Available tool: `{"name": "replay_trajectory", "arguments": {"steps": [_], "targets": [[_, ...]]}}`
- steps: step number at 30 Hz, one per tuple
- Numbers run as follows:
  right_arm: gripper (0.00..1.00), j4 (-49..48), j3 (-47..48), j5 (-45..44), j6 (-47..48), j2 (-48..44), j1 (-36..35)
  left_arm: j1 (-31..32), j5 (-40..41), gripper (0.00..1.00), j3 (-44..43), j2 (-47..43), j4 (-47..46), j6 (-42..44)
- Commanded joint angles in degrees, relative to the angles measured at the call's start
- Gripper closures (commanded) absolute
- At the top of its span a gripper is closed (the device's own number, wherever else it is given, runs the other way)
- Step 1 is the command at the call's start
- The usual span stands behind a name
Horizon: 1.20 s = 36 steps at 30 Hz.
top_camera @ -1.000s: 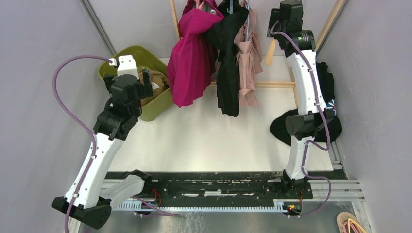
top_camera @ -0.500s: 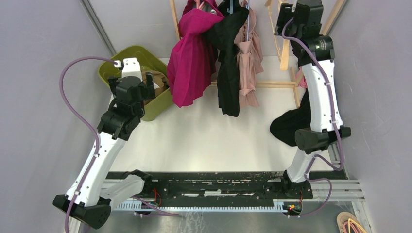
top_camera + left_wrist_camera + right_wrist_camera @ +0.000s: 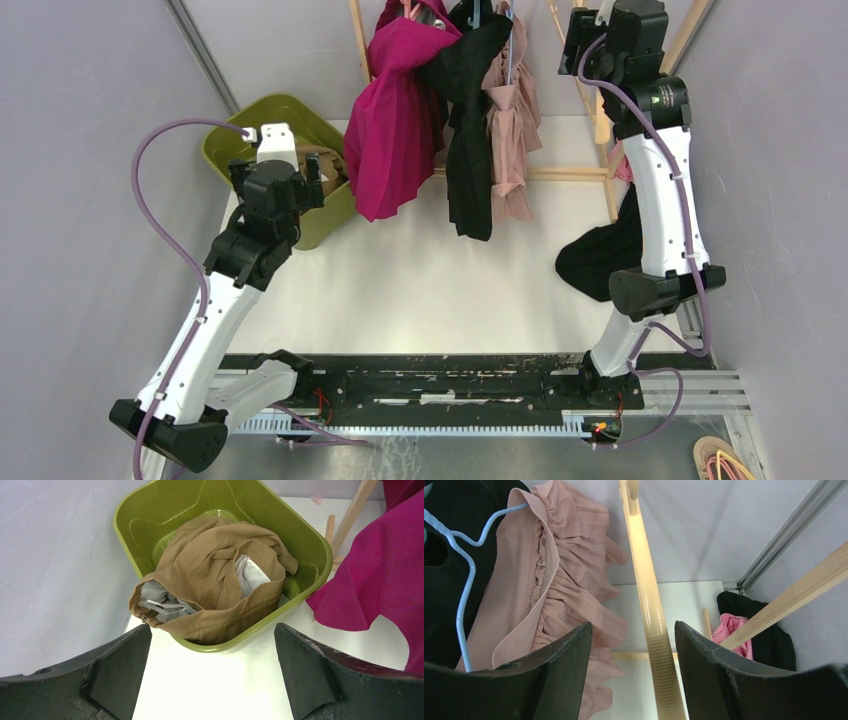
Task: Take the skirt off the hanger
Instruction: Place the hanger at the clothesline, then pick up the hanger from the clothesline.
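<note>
Two tools stand open: pink skirt (image 3: 559, 580) hangs just left of right tool (image 3: 633, 640), left tool (image 3: 212, 645) well apart

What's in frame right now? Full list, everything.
bin: 1, green, far left of table
crumpled cloth: 1, tan, inside the bin
top: 1, magenta, hanging on rack, leftmost
dark garment: 1, black, hanging between top and skirt
skirt: 1, pale pink, on the hanger, rightmost
hanger: 1, light blue, carrying the skirt
rack: 1, bare wood, far side of table
cloth pile: 1, black, right side of table
small cloth: 1, bright pink, on the pile
table: 1, white
left pincer: 1, black, open, over the bin
right pincer: 1, black, open, up by the rack, right of skirt
</note>
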<state>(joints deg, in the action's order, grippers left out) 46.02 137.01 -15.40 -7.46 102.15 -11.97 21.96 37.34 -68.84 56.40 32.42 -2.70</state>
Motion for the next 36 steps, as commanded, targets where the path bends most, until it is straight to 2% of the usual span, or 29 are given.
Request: {"name": "replay_trajectory", "arguments": {"steps": [1,7,18,26,30,36], "targets": [[0.33,-1.27,1.71,1.07,-0.73,0.73,-0.26,0.20,0.34,0.01,-0.30,-1.55,-2.89,2.90],[0.33,-1.74,0.36,1.09,0.42,-1.83,-0.34,0.21,-0.14,0.01,0.47,-1.17,-3.08,3.35],[0.34,-2.57,-3.22,1.61,2.47,-10.93,-0.33,0.27,-5.63,0.01,1.65,1.26,-4.20,2.55],[0.39,-5.36,-8.35,9.92,-0.87,-16.03,-0.77,0.33,-7.16,0.01,2.83,2.92,-5.10,2.09],[0.42,-5.74,-8.32,13.63,-4.38,-14.10,-4.41,0.23,-7.71,0.01,2.13,4.50,-5.26,2.00],[0.43,-6.35,-3.96,11.40,-2.30,-7.86,-12.64,0.26,-8.11,0.01,0.98,5.91,-5.13,2.00]]}}
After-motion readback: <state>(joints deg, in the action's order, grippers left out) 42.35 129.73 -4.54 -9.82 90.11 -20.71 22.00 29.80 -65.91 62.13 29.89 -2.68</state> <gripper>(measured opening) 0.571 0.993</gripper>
